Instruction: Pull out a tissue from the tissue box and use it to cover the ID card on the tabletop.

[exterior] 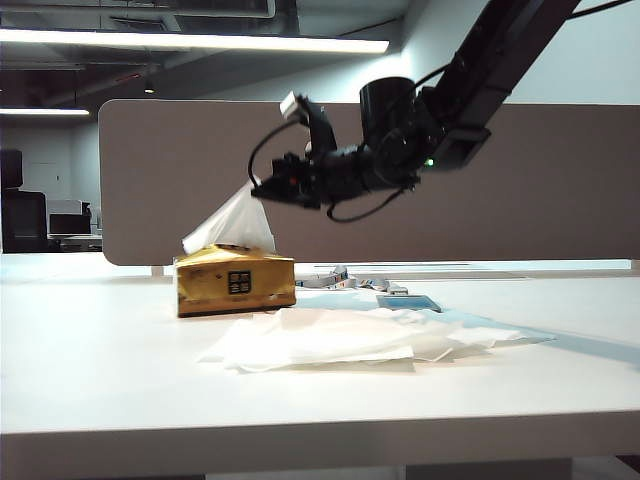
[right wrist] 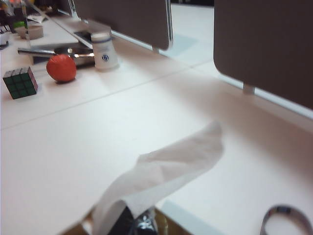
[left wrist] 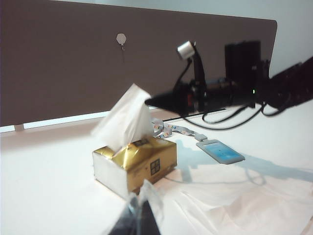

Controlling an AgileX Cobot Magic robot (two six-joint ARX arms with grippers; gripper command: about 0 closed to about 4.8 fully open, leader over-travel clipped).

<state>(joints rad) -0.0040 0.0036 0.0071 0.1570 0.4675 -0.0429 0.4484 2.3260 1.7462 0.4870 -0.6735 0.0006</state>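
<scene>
Nearest the room camera lies a flat pile of white tissues (exterior: pixel 350 338) on the tabletop (exterior: pixel 100 390), in front of the tissue box (exterior: pixel 236 281).

Up above the box, the right gripper (exterior: pixel 262 187) has its jaws clamped together on the peak of the tissue (exterior: pixel 232 224), which rises in a white cone with its lower part not yet free of the slot. The left gripper (left wrist: pixel 139 215) hangs low at the near side, just in front of the box; its tips are shut on nothing.

Risk as I see it: the box is light and nothing steadies it, so a pull could lift or tip it, or the thin sheet could tear at the pinch.

Only the left wrist view shows the ID card (left wrist: pixel 221 151) clearly, uncovered, on its lanyard (left wrist: pixel 168 128) beyond the box. The right wrist view alone shows a red ball (right wrist: pixel 61 67), a puzzle cube (right wrist: pixel 20 82) and a white bottle (right wrist: pixel 103 49) on a farther desk.
</scene>
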